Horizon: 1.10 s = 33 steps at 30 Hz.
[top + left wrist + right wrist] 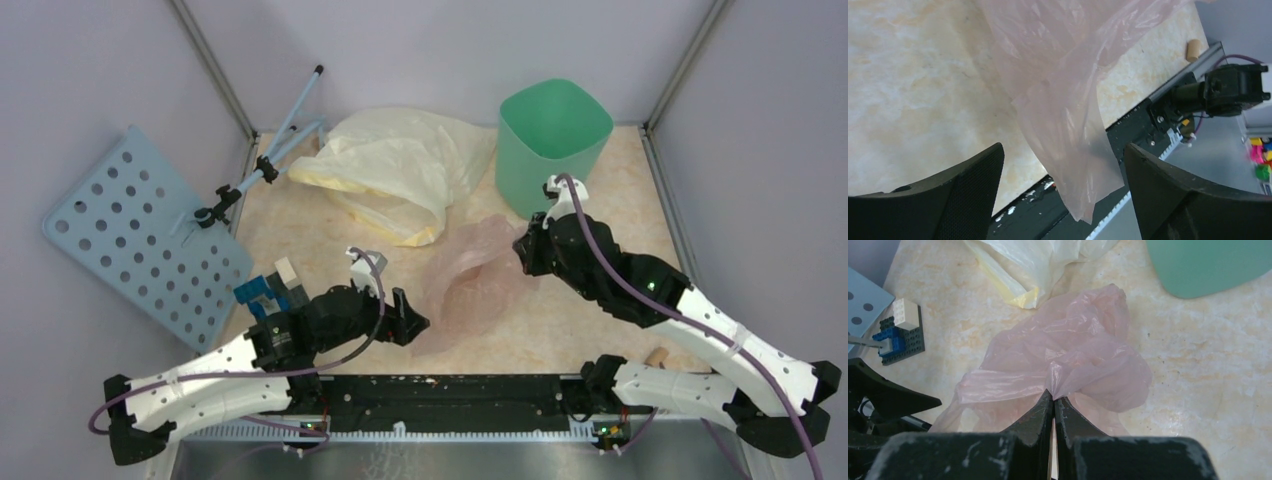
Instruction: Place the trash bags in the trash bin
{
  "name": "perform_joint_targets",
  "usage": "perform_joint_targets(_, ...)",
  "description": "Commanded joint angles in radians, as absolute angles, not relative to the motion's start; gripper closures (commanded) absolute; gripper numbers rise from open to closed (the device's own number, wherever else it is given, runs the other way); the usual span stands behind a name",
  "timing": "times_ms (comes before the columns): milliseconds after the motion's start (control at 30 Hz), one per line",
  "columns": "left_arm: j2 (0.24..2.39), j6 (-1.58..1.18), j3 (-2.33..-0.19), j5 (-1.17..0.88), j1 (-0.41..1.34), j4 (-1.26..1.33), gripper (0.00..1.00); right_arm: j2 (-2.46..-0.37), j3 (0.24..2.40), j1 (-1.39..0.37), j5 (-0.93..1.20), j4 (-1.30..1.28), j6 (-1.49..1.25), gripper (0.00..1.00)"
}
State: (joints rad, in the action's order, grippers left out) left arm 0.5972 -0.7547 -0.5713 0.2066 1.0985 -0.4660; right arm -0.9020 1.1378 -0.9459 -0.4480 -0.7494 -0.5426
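Note:
The pale-pink trash bag (475, 275) lies crumpled mid-table, partly lifted. My right gripper (1054, 399) is shut on a gathered pinch of the bag (1073, 355), at its right end (525, 250). My left gripper (415, 325) stands open at the bag's near-left end. In the left wrist view a loose flap of the bag (1063, 75) hangs between the wide-apart fingers (973, 190), touching neither, with the gripper (1063, 195) over the table, behind its front edge. The mint-green trash bin (553, 140) stands upright at the back right, just behind the right gripper; its wall (1208, 262) shows in the right wrist view.
A larger pale-yellow bag (400, 165) lies at the back centre, touching the bin's left side. A blue perforated board (140, 235) leans at the left, with a clamp stand (270, 160) beside it. Toy bricks (272, 290) sit near the left arm. A cork (657, 356) lies front right.

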Motion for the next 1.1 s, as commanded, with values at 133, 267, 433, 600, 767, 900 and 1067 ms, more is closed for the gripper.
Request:
perform_joint_targets(133,0.610,-0.758,-0.553,0.006,1.100,-0.324,0.01,-0.881,1.138,-0.938,-0.427,-0.727,-0.546,1.00)
perform_joint_targets(267,0.606,-0.769,-0.537,-0.054,1.100,-0.333,0.26,-0.881,1.136,-0.937,-0.419,-0.730,-0.547,1.00)
perform_joint_targets(433,0.593,-0.774,-0.510,-0.074,1.101,-0.325,0.70,-0.869,1.140,-0.938,-0.428,-0.751,-0.553,1.00)
perform_joint_targets(600,0.588,-0.768,-0.516,-0.062,1.101,-0.341,0.70,-0.838,1.113,-0.937,-0.448,-0.756,-0.567,1.00)
perform_joint_targets(767,0.578,-0.737,-0.537,0.051,1.101,-0.388,1.00,-0.829,1.100,-0.939,-0.442,-0.766,-0.571,1.00)
perform_joint_targets(900,0.596,-0.721,-0.543,0.161,1.099,-0.373,1.00,-0.822,1.096,-0.938,-0.457,-0.776,-0.564,1.00)
perform_joint_targets(1067,0.660,-0.654,-0.583,0.293,1.089,-0.351,1.00,-0.807,1.079,-0.938,-0.465,-0.789,-0.573,1.00)
